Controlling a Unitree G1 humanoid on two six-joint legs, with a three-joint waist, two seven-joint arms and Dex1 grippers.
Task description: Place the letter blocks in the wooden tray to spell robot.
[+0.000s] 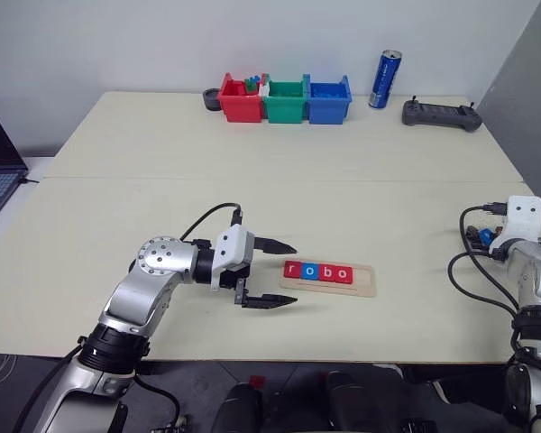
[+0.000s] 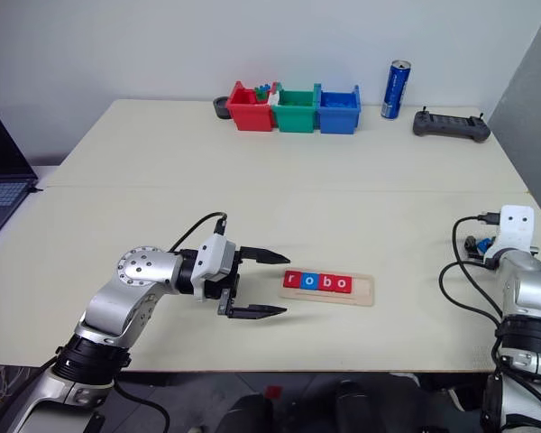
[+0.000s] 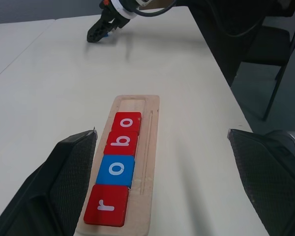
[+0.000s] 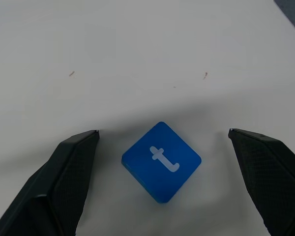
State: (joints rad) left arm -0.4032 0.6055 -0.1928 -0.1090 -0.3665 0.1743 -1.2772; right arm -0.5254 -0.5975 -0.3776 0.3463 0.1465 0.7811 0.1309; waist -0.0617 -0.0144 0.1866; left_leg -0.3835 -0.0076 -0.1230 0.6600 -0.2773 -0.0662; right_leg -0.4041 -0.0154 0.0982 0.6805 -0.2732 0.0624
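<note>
Blue t block [image 4: 161, 161] lies flat on table [image 1: 252, 180], between spread fingers of right gripper [image 4: 162, 142], apparently untouched. Left gripper [image 1: 275, 273] released, beside wooden tray [image 1: 361, 287] holding r-o-b-o.

The light is bright, even and soft, and it seems to come from above. The pale table [image 1: 162, 207] is lit evenly, with no strong glare. Shadows are soft: a faint one lies under the left claw [image 1: 275, 273], and in the right wrist view a weak grey shadow lies on the table around the blue "t" block [image 4: 161, 161]. The head views are sharp. In the wrist views the black fingers [image 4: 64, 182] near the lens look a little soft.
</note>
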